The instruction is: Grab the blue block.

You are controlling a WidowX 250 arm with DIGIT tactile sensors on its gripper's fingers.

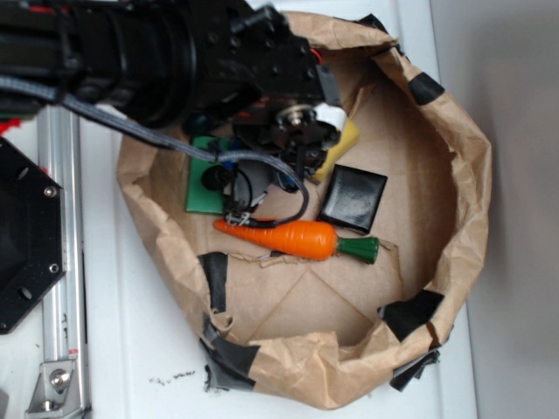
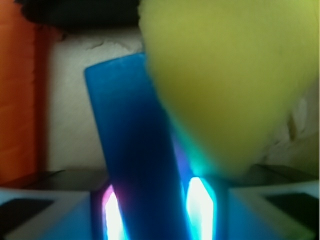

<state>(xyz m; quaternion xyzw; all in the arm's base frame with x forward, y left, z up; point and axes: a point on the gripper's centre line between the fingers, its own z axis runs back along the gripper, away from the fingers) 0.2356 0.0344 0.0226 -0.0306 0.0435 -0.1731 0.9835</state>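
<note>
Nearest, wrist view: the blue block (image 2: pixel 137 150), a narrow smooth bar, runs up from the bottom edge between two glowing inner faces of the jaws, one to each side of it and close against it; whether they actually press on the block cannot be told. Just beside it, right and overlapping its upper edge, a blurred yellow object (image 2: pixel 230 80) fills the top right. Beyond the block, pale paper floor; at far left, an orange strip (image 2: pixel 17 100), identity unclear.

Exterior view, from the front of the crumpled brown paper bag (image 1: pixel 332 367), patched with black tape: an orange toy carrot (image 1: pixel 293 238) with a green top lies across the floor. Behind it, a black square tile (image 1: pixel 352 198) at right and a flat green block (image 1: pixel 203 188) at left. Farther back, the black arm (image 1: pixel 157 52) reaches down into the bag, its gripper (image 1: pixel 293 131) hiding the blue block. The yellow object (image 1: pixel 342 150) shows beside it. The bag rests on a white surface (image 1: pixel 131 349).
</note>
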